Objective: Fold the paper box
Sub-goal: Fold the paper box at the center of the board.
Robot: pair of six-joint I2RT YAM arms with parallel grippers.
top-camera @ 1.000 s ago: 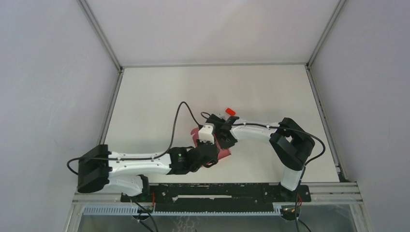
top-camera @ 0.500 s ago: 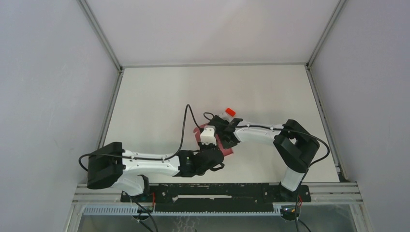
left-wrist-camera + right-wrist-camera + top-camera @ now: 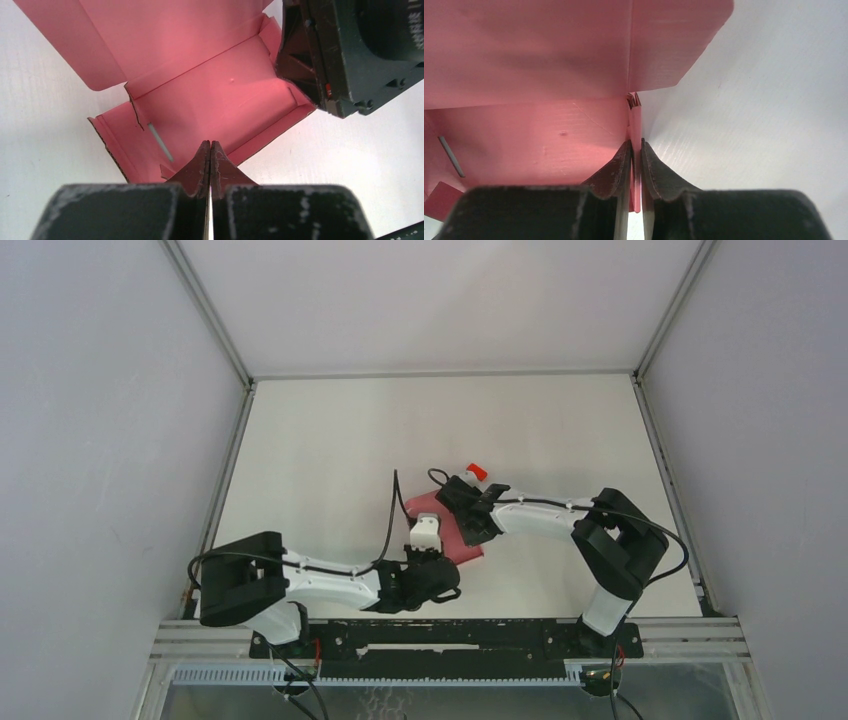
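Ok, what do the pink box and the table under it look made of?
The paper box: thin matte cardboard, likely; cut edges show brown fibrous core. The table: white, hard, faintly grained surface, perhaps painted wood or laminate; cannot tell which.

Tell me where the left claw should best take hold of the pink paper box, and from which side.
Probably the near long wall of the paper box: it stands upright and thin, so the left claw, now shut, could open and straddle its top edge from above. The right claw pinches an end wall.
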